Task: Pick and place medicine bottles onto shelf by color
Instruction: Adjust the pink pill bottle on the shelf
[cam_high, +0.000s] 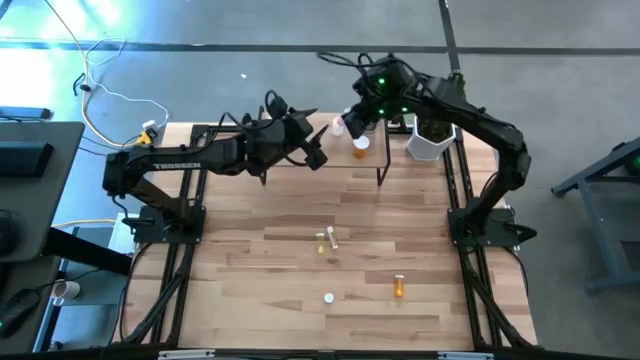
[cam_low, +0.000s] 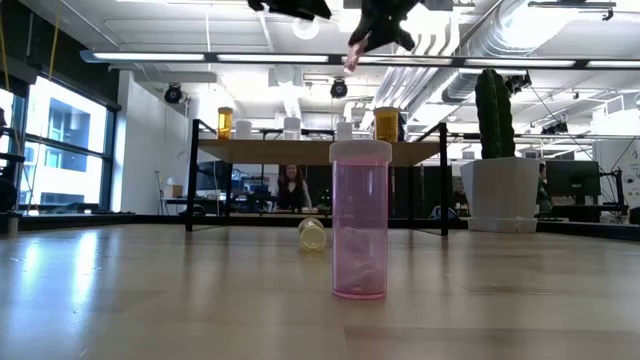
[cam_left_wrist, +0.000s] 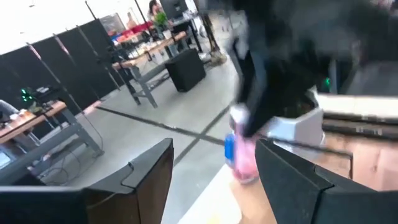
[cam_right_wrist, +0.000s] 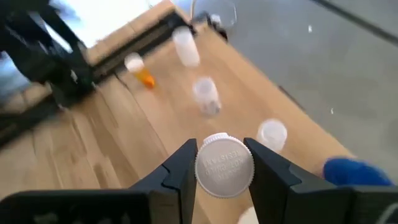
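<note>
My right gripper (cam_right_wrist: 224, 163) is shut on a pink bottle with a white cap (cam_high: 338, 127), high over the light-wood shelf (cam_high: 250, 165) at the table's far side. My left gripper (cam_high: 316, 152) stands open just left of it, with nothing between its fingers. Standing on the shelf top are an orange bottle (cam_right_wrist: 140, 70), clear bottles (cam_right_wrist: 207, 96) and a blue jar (cam_right_wrist: 354, 171). On the table a pink bottle (cam_low: 360, 235) stands upright, while a yellowish one, a whitish one and an orange one (cam_high: 399, 287) lie on their sides. My right gripper pinches the bottle's round white cap (cam_right_wrist: 224, 166) between its two fingers, one on each side of the cap. The fingers slant down from above. The pink body (cam_left_wrist: 245, 163) hangs below them, clear of the shelf.
A white pot with a green plant (cam_high: 430, 140) stands at the shelf's right end, close to my right arm. Black shelf legs (cam_low: 192, 175) stand on the table. The near half of the table holds only the four loose bottles.
</note>
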